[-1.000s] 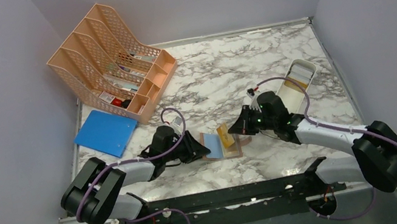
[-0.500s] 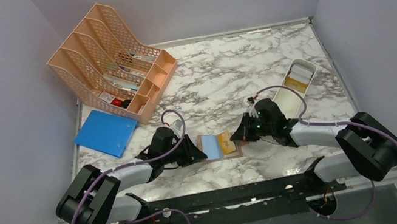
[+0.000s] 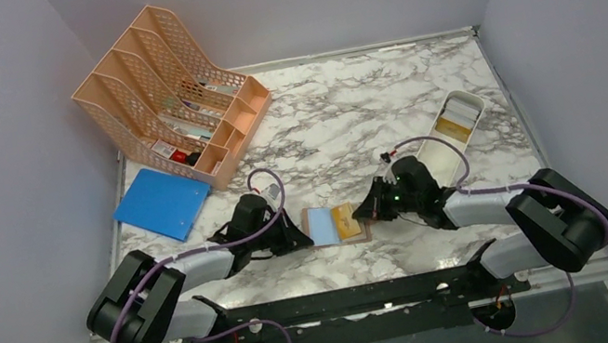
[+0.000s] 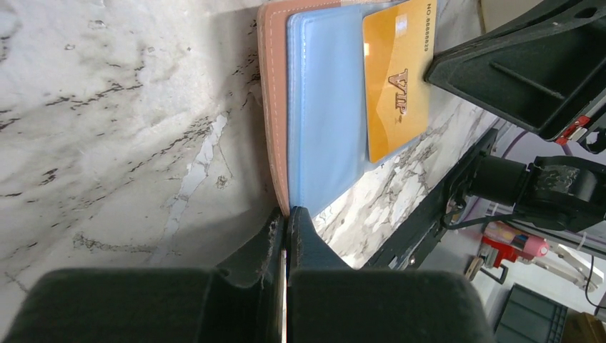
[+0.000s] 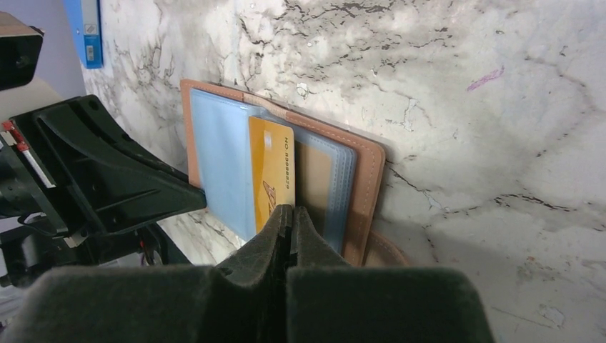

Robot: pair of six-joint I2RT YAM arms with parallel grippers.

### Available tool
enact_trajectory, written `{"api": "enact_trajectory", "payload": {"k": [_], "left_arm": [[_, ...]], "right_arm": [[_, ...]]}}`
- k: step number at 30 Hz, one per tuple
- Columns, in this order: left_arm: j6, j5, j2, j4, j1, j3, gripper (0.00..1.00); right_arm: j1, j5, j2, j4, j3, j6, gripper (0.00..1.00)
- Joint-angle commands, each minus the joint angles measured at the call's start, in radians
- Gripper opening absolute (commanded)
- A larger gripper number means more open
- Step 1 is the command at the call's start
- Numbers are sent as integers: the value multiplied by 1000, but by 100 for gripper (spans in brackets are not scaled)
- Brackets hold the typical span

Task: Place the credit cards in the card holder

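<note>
The card holder point(image 3: 321, 225) lies open on the marble, pinkish-tan outside point(image 4: 270, 107) with light blue lining. A gold credit card point(image 3: 346, 219) rests flat on its right half point(image 5: 361, 186), part-way over the blue slots. My right gripper point(image 3: 362, 210) is shut, and its tips point(image 5: 289, 212) touch the near end of the gold card point(image 5: 271, 171). My left gripper point(image 3: 304, 233) is shut too, tips point(image 4: 287, 212) against the holder's left edge, with its near corner pinched between the jaws. The gold card point(image 4: 396, 78) shows face up in the left wrist view.
A white oblong tray point(image 3: 468, 97) holding whitish and yellowish cards stands behind my right arm. A peach mesh file organiser point(image 3: 173, 91) fills the back left, with a blue folder point(image 3: 162, 203) in front of it. Grey walls close in both sides.
The right gripper brought the gold card down from a tilt to lie flat on the holder. The left gripper's jaws closed at the holder's left edge.
</note>
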Motion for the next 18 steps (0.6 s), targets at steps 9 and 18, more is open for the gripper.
{"api": "enact_trajectory", "payload": {"k": [9, 18], "left_arm": [[11, 8, 21, 2, 1, 18, 0], [-5, 16, -1, 6, -1, 11, 0]], "right_arm": [[37, 23, 32, 91, -12, 39, 1], [76, 93, 52, 164, -32, 101, 1]]}}
